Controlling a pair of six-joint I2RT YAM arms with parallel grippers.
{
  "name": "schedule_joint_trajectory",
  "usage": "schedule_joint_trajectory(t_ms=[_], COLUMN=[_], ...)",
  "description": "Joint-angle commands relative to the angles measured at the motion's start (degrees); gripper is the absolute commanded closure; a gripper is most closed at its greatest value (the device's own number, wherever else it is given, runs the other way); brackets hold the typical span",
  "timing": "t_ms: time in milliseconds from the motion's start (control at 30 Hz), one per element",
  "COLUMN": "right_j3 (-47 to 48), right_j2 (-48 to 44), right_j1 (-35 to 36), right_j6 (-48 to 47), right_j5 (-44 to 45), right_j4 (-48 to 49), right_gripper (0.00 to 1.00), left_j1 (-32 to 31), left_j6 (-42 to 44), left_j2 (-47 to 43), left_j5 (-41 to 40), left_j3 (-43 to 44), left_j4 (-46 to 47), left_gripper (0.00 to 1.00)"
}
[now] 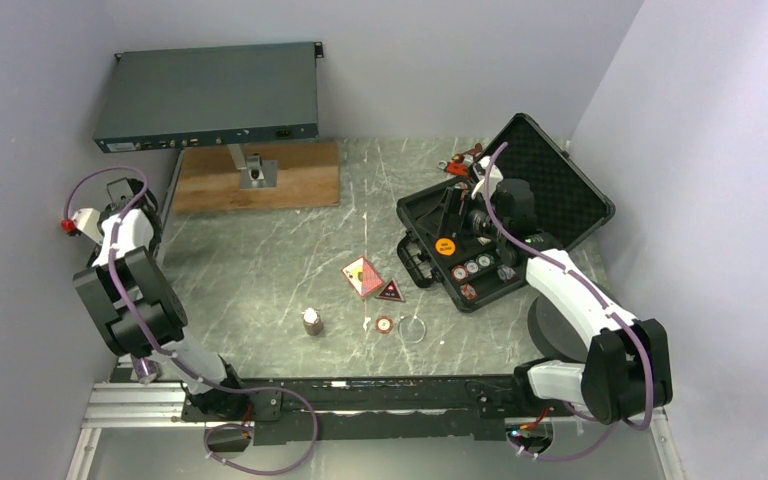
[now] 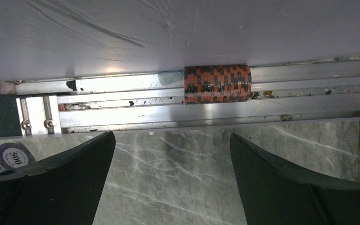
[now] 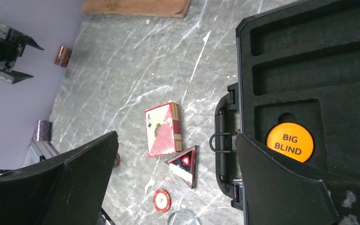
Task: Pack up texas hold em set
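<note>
Spread wide: left tool (image 2: 171, 137), facing striped chip roll (image 2: 217, 84) (orange-black cylinder); right tool (image 3: 176, 137), over foam-lined case (image 3: 337, 61).

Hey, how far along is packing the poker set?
Early. Done: the Big Blind button and a few chips sit in the open case. In hand: nothing; left hand and right hand are open. Left: card deck, triangle piece, red chip, orange-black chip stack, then closing the case.
</note>
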Motion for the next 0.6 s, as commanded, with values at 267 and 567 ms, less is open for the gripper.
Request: schedule_joint_trajectory(t_ms=[267, 567], right_j3=[0.02, 0.25], right_j2=[0.97, 2.13], right_j1=[0.05, 0.04], right_j6=[0.24, 0.52], right_j5=[-1.74, -2.33], right_j4=[3.23, 3.52], right_gripper=[0.00, 0.00], left_j1=[1.06, 1.06], left_j6=[4.71, 1.38], left_j2=[1.94, 10.81], left_j5=[2.22, 5.05], left_j3=[-2.24, 9.15], left_j4=[13.15, -0.18], left_gripper=[0.00, 0.00])
